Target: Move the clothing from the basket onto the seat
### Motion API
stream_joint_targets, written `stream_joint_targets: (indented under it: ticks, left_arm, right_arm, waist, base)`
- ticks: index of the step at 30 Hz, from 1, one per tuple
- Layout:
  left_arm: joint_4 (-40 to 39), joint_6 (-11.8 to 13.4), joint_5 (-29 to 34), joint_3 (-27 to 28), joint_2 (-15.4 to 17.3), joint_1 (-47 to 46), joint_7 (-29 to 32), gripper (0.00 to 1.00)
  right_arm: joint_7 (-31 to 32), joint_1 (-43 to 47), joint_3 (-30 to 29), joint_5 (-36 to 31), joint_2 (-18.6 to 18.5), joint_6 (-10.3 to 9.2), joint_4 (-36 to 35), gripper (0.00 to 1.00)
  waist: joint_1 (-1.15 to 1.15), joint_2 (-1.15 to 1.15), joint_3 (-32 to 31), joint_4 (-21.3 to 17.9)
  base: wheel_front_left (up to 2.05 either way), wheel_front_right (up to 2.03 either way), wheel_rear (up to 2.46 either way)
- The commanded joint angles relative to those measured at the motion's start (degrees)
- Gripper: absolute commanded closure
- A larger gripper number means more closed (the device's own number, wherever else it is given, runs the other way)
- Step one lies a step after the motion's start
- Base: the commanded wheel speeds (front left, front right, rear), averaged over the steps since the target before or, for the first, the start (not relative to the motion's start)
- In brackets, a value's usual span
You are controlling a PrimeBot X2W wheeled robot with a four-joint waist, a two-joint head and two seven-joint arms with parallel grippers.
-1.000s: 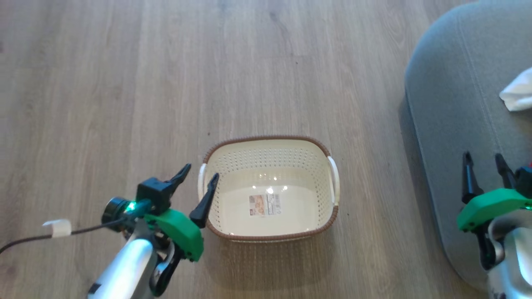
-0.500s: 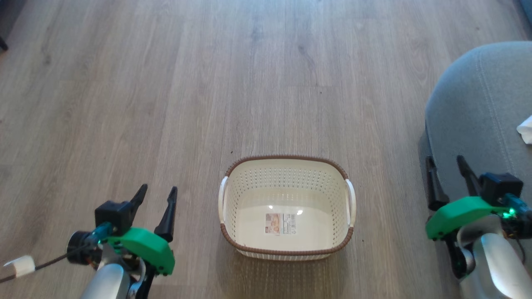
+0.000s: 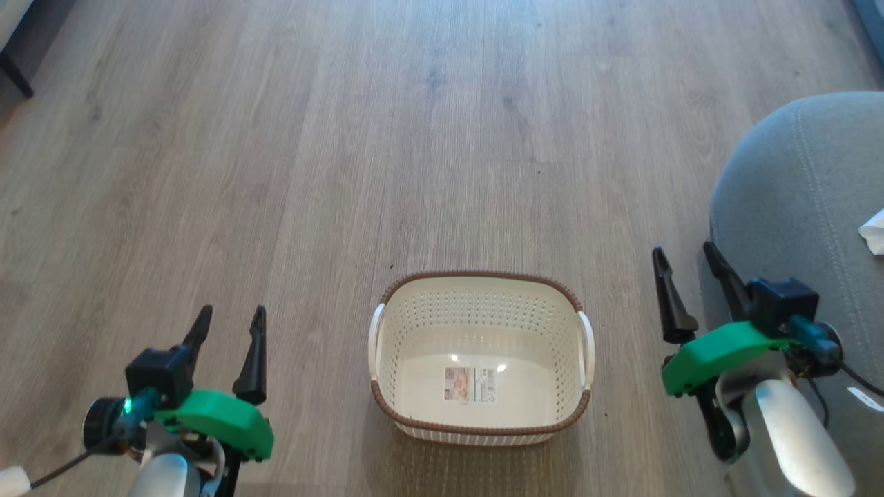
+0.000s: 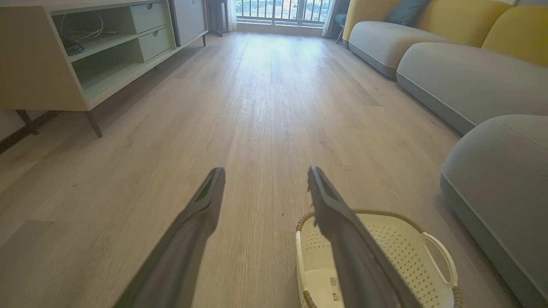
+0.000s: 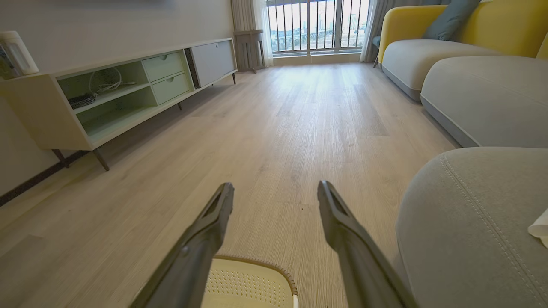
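The cream perforated plastic laundry basket with the brown woven-look rim [image 3: 476,275] stands on the pale wood-plank floor [image 3: 414,138]. Its inside is bare down to the small paper label [image 3: 469,384] stuck on its base, so no garment is left in it to lift. To the basket's right, well apart from it, is the large grey upholstered seat cushion with pale stitched seams [image 3: 794,207]. A plain white cloth piece [image 3: 873,231] lies on top of that cushion, on the part farthest from the basket and cut by the picture's edge. Judging by this, the moving is finished or all but finished; what else lies on the seat farther from the basket cannot be told. The left gripper [image 3: 231,317] hangs over the floor to the basket's left, clear of the white handle on that side. Its two long dark fingers are spread wide with nothing between them. The right gripper [image 3: 685,254] hangs to the basket's right, between basket and seat. Its jaws are just as wide and empty, and they touch neither the basket nor, as far as can be seen, the cushion.
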Motion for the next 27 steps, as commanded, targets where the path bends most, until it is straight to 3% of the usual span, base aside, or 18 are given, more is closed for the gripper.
stream_joint_targets:
  ticks: [1, 13, 27]
  left_arm:
    - [-2.3, -0.6, 1.0, 2.8, 0.0, -1.1, -0.7, 0.00]
    - [-3.0, -2.5, 4.5, 6.7, -2.1, 0.3, -0.7, 0.00]
    - [-2.4, -3.9, 5.3, 8.5, -3.3, -0.4, -0.7, 0.00]
  right_arm:
    - [-0.6, 0.0, 1.8, -0.1, 0.7, -0.01, -2.2, 0.00]
    - [-0.6, 1.7, 4.3, 0.3, 1.7, -0.01, -4.4, 0.00]
    - [-0.6, 1.6, 3.3, -0.1, 2.1, -0.01, -5.2, 0.00]
  waist:
    - [0.00, 0.00, -0.4, -0.2]
    - [0.00, 0.00, -1.6, -1.8]
    - [0.00, 0.00, -0.7, -3.4]
  base:
    - [0.00, 0.00, 0.00]
    - [0.00, 0.00, 0.00]
    - [0.00, 0.00, 0.00]
